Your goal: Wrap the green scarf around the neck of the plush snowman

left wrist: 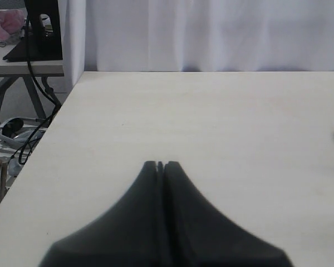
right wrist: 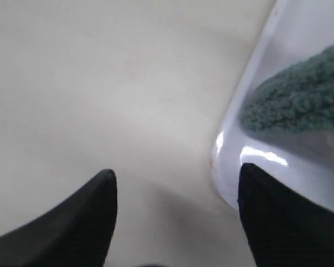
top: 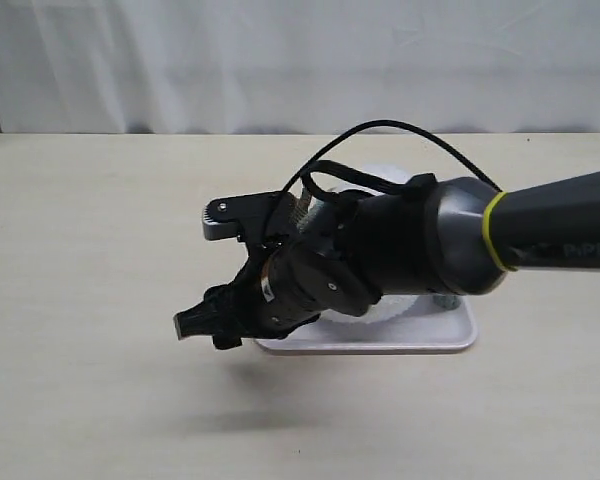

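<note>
– Green scarf (right wrist: 300, 94): where do we log it?
– Lying in the white tray (right wrist: 236, 128), a fuzzy end near the tray's corner, seen from the right wrist. Nothing grips it.
– Right gripper (right wrist: 178, 172)?
– Jaws wide apart, empty. One finger sits at the tray corner, the other over bare counter (right wrist: 100, 83). From the exterior view we note the right arm (top: 540, 235) reaching across and covering most of the tray, jaws spread at its left end.
– Left gripper (left wrist: 160, 164)?
– Jaws pressed together, holding nothing, well above open counter.
</note>
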Controlling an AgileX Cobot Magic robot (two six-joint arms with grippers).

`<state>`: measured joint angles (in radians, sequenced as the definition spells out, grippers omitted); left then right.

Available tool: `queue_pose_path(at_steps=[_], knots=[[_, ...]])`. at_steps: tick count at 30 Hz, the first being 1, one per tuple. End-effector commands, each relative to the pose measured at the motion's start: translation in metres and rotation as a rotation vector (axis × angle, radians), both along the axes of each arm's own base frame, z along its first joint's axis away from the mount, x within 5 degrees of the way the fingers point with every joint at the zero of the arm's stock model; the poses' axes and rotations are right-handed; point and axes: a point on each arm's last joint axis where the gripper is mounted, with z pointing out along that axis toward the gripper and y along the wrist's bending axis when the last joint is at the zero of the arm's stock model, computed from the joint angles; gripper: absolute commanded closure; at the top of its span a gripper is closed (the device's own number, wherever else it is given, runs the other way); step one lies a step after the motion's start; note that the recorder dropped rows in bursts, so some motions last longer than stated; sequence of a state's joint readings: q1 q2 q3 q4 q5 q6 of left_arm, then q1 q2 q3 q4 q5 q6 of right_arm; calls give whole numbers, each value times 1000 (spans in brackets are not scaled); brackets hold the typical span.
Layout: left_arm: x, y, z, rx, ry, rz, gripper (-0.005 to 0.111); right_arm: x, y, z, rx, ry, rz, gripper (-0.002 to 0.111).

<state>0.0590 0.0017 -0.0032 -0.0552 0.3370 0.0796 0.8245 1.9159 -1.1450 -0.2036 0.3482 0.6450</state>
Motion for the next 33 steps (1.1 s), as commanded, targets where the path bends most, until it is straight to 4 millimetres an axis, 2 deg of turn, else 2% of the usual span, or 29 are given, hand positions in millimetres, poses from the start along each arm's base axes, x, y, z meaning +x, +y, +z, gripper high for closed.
queue_pose_path(at_steps=[1,4,13,17,26,28,33], knots=[[0,0,0,-1,-12,6,107,13,-15,-9,65,-11,-99,49],[0,0,0,-1,-12,6,107,17,-21,-13,51,1,-122,49],[0,0,0,-1,-12,6,107,26,-15,-30,113,-40,-95,49],[0,0,0,-1,-12,6,107,32,-20,-39,108,-32,-113,49],[0,0,0,-1,-12,6,107,38,-26,-38,96,-55,-98,49],[0,0,0,-1,-12,6,107,38,-25,-38,90,-70,-75,53],[0,0,0,-1,-12,6,107,36,-24,-38,65,-77,-41,78]])
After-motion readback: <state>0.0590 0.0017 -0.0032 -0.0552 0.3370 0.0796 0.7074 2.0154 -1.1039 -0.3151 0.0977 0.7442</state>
